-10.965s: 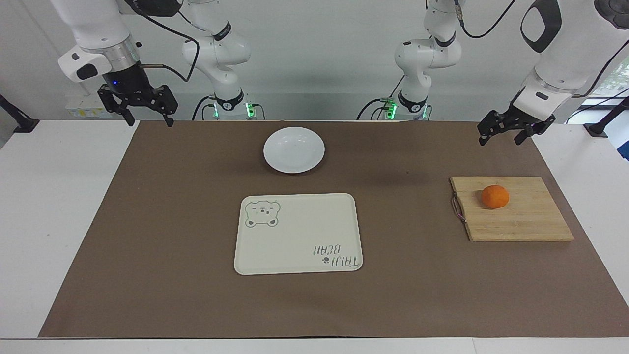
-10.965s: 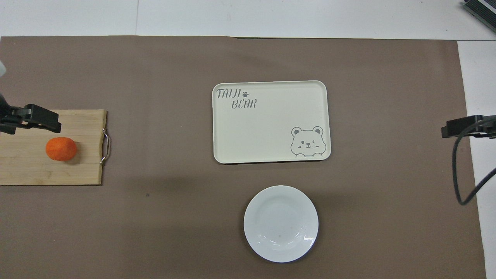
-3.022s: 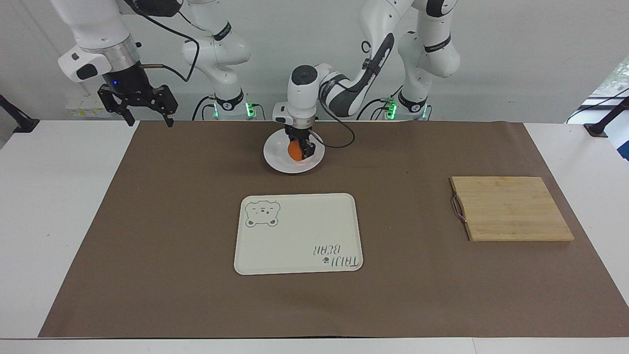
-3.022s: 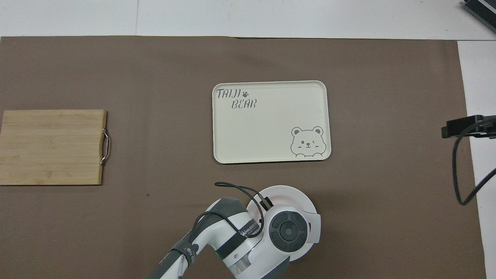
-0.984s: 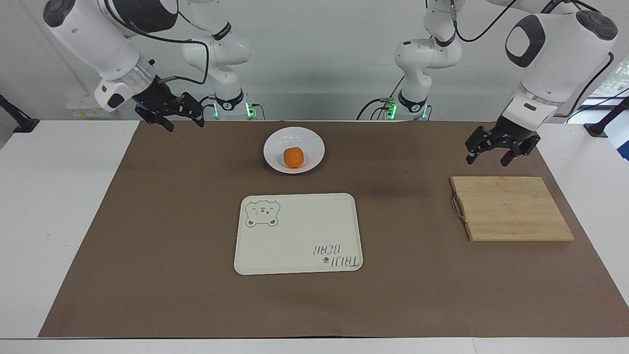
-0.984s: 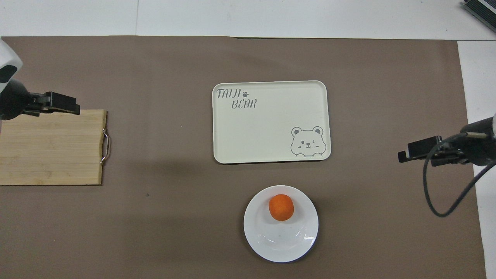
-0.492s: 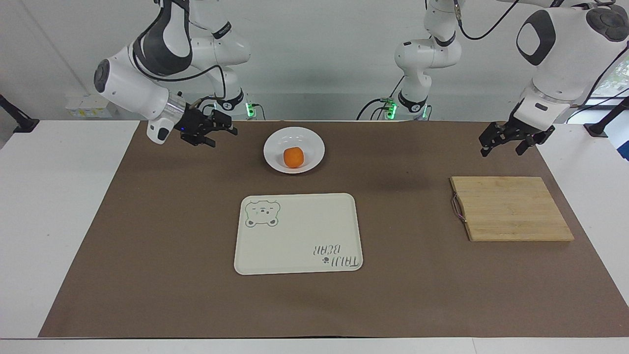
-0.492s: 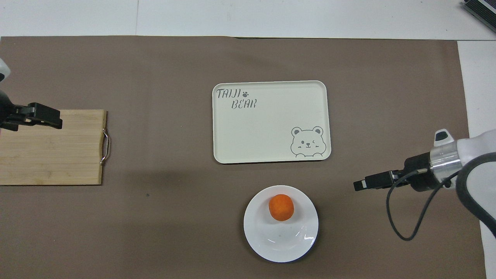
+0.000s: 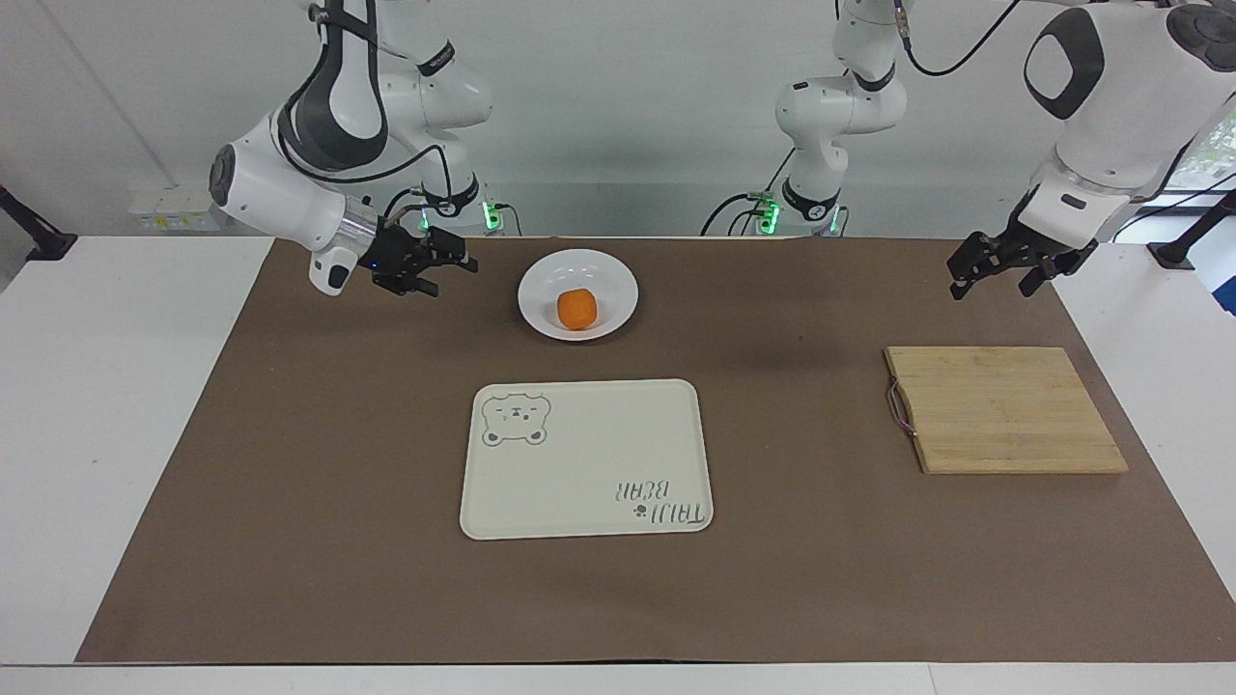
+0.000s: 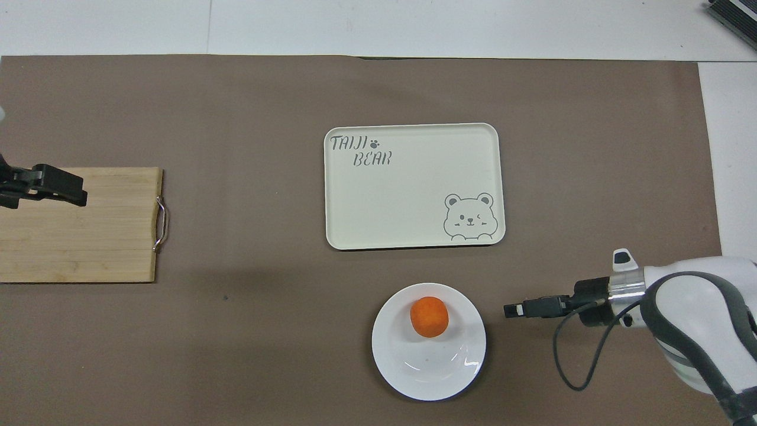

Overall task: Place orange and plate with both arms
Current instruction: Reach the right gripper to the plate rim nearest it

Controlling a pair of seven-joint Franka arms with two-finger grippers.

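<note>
Start at the right gripper (image 9: 452, 269): its fingers are spread with nothing between them, pointing sideways at the plate (image 9: 577, 294) from the right arm's end of the desk. In the facing view you can see a strip of bare brown mat (image 9: 290, 463) between the fingertips and the plate's rim, so they are near it but apart. The overhead view shows that gripper (image 10: 516, 309) as one dark bar level with the orange (image 10: 429, 316), and it does not show you the spread.

The left gripper (image 9: 995, 270) hangs with its fingers spread and empty. In the facing view it is over the mat, close to the edge of the cutting board (image 9: 1004, 408) nearer the robots. The overhead view places it (image 10: 56, 186) across the board's top edge, yet only the facing view shows that it is raised clear of the wood.

The orange (image 9: 576, 308) sits in the plate, toward the side farther from the robots, as the overhead view makes plain. The plate itself rests on the mat, nearer to the robots than the tray (image 9: 585, 458) with the bear drawing, with an open band of mat between them.

You have wide bare mat between the plate and the board, and around the tray. The mat's edge and the white desk (image 9: 106, 434) lie close to the left gripper.
</note>
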